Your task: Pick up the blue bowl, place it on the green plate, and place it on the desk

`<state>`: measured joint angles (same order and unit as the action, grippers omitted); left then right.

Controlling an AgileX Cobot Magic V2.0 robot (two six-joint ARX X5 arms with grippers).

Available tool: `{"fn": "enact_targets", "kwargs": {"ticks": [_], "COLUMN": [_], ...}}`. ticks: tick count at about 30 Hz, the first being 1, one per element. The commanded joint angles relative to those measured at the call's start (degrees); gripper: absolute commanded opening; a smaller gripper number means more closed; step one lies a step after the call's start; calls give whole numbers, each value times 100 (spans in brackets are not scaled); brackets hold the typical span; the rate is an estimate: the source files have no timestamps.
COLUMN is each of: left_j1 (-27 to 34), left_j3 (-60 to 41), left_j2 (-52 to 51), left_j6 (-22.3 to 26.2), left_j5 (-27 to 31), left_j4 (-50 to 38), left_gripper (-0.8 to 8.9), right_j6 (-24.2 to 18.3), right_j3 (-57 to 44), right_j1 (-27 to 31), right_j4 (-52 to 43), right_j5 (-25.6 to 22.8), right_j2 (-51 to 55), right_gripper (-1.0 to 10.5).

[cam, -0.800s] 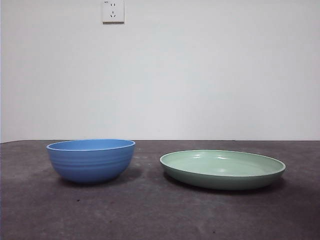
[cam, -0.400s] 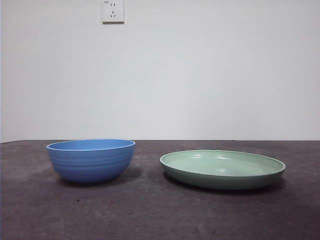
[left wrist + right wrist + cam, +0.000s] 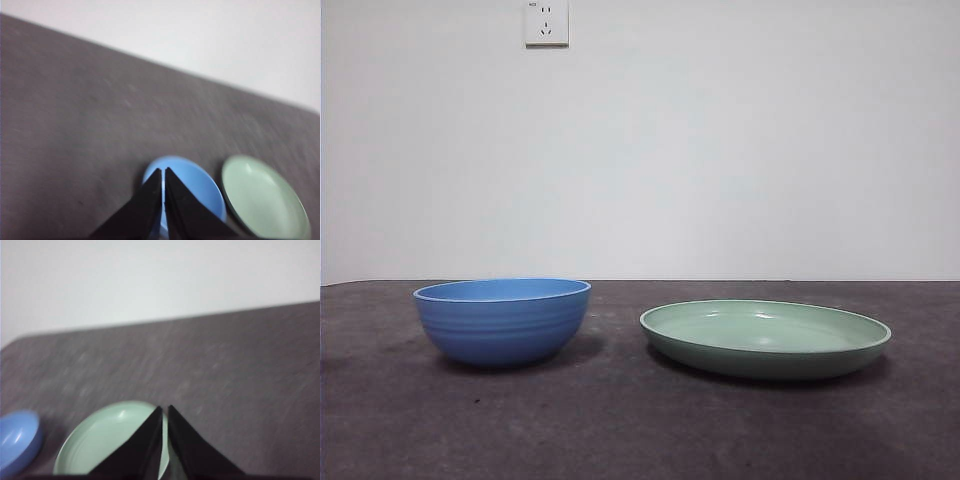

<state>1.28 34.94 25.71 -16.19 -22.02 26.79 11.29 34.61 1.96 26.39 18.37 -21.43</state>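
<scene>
While the blue bowl (image 3: 502,320) sits upright on the desk (image 3: 620,420), just beside the green plate (image 3: 765,338) and not touching it, we judge the pick not yet begun. Left gripper (image 3: 163,172) hangs high above the bowl, jaws pressed together; right gripper (image 3: 164,410), likewise closed, waits over the plate. We should spread the left jaws before descending and straddle the bowl's rim.

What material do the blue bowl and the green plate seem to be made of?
The blue bowl looks like moulded plastic or melamine, possibly glazed ceramic: even colour, soft sheen, faint ridges outside. The green plate looks the same kind: smooth semi-gloss surface with soft highlights and a lighter rim. The pictures cannot settle it.
</scene>
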Motion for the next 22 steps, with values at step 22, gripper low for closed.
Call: {"fn": "enact_targets", "kwargs": {"ticks": [22], "left_j1": [-754], "left_j3": [1193], "left_j2": [1882], "left_j6": [1869], "left_j5": [-1550], "left_j4": [2070], "left_gripper": [10], "right_j6": [-1834], "right_j3": [1436], "right_j1": [-892], "right_j4": [2765], "right_j5": [1523], "right_j2": [-2312], "right_gripper": [12]}}
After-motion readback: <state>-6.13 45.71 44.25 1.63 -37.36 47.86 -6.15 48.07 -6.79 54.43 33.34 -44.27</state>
